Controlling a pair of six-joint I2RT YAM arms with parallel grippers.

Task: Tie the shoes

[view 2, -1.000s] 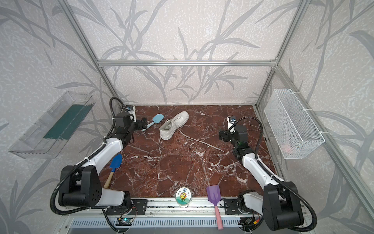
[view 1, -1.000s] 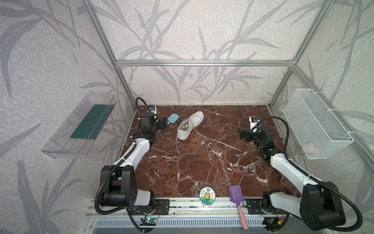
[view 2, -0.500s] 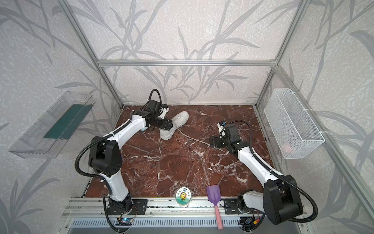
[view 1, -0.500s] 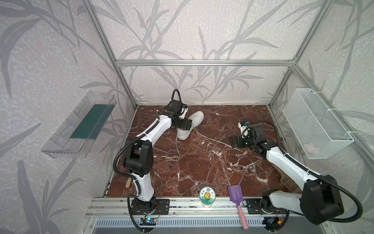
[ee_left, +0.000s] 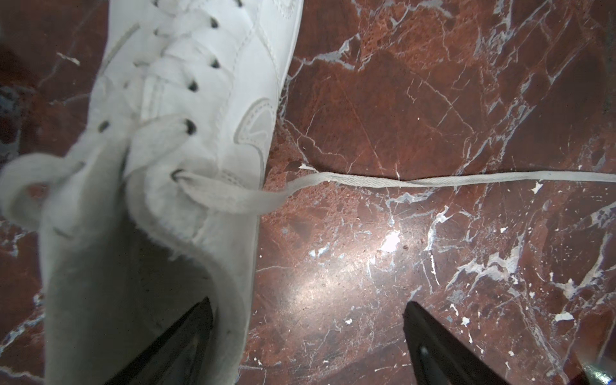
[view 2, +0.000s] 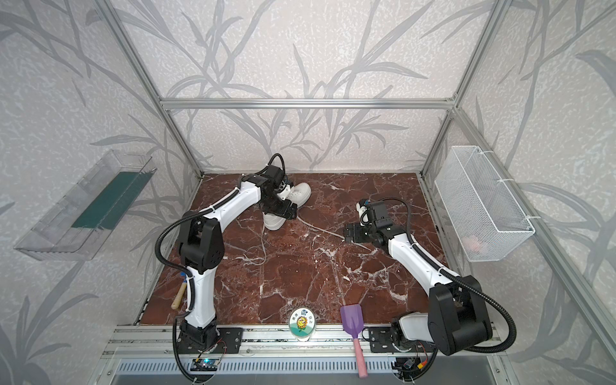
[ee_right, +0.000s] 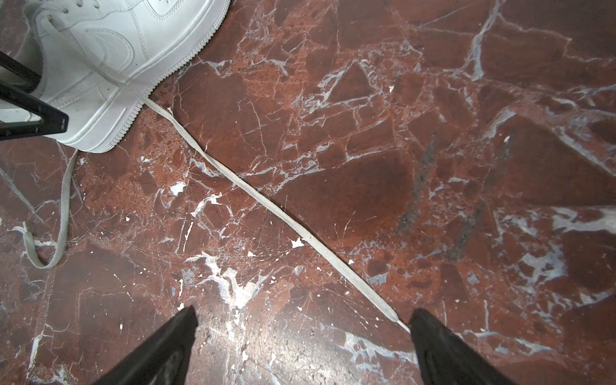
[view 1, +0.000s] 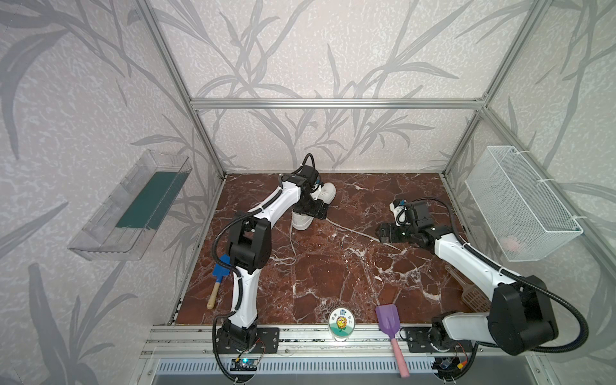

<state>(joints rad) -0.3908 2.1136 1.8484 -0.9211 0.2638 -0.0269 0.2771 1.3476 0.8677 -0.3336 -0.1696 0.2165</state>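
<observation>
Shoe: we find the white sneaker point(view 1: 328, 192) upright on its sole at the back left of the tabletop point(view 1: 333, 283).
Long axis: diagonal, with the toe toward the back wall and the right, and the heel toward the front.
Left hand point(ee_left: 306, 303): spread wide and empty, straddling the heel wall; we judge it is there to grip the shoe.
Right hand point(ee_right: 303, 311): released, low by the tip of the long lace point(ee_right: 266, 200), likely to pick it up.

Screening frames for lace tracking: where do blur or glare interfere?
Left wrist view: the sneaker blurs at its collar, and a glare patch whitens the marble top beside the lace. Right wrist view: lace sharp, no strong glare. Top views: even light.
</observation>
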